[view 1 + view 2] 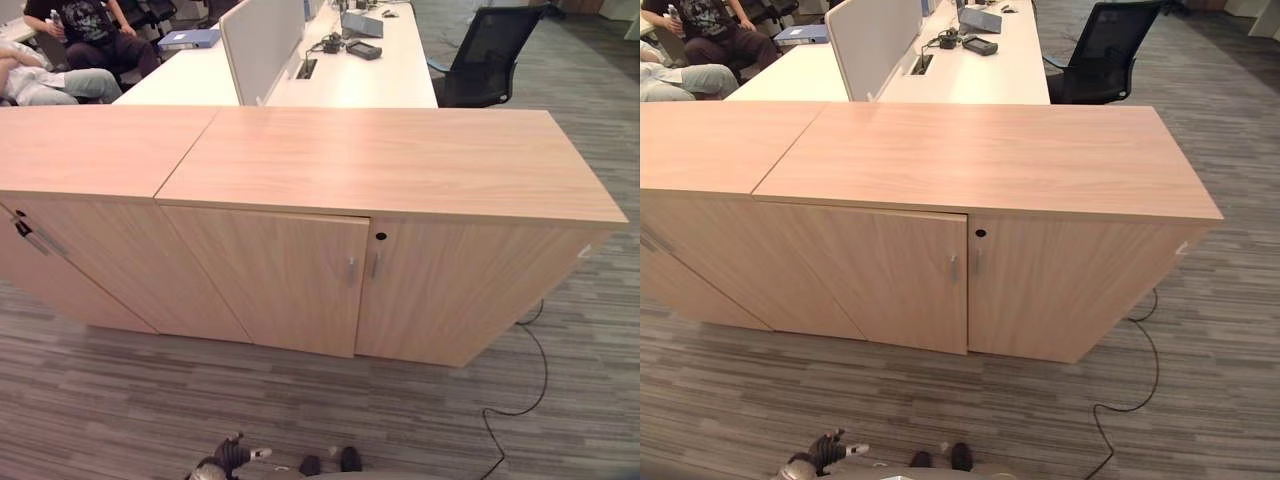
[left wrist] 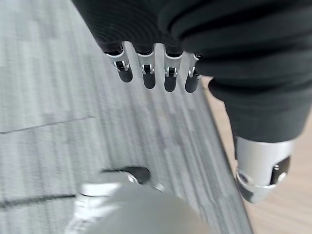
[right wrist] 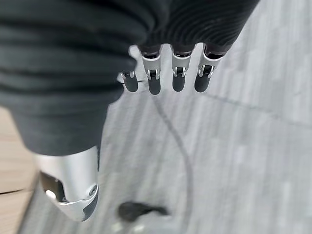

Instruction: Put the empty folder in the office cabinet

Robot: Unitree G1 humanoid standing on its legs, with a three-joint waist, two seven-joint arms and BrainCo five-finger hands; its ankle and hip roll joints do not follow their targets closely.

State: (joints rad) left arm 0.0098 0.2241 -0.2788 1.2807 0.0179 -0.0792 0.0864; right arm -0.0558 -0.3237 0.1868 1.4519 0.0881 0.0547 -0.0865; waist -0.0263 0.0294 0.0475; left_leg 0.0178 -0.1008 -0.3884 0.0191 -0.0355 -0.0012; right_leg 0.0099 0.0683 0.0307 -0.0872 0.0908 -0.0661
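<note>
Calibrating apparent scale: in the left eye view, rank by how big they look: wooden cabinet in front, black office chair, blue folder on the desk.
1. Wooden cabinet, largest by far.
2. Black office chair.
3. Blue folder, smallest.
The chair and folder stand farther from the camera, so they look smaller than they are.

Grey striped carpet (image 1: 150, 410) covers the floor. Behind the low wooden units stands a long white desk (image 1: 370, 85) with a pale divider panel (image 1: 258, 45) along its middle and a black mesh chair (image 1: 490, 55) at its right edge.
</note>
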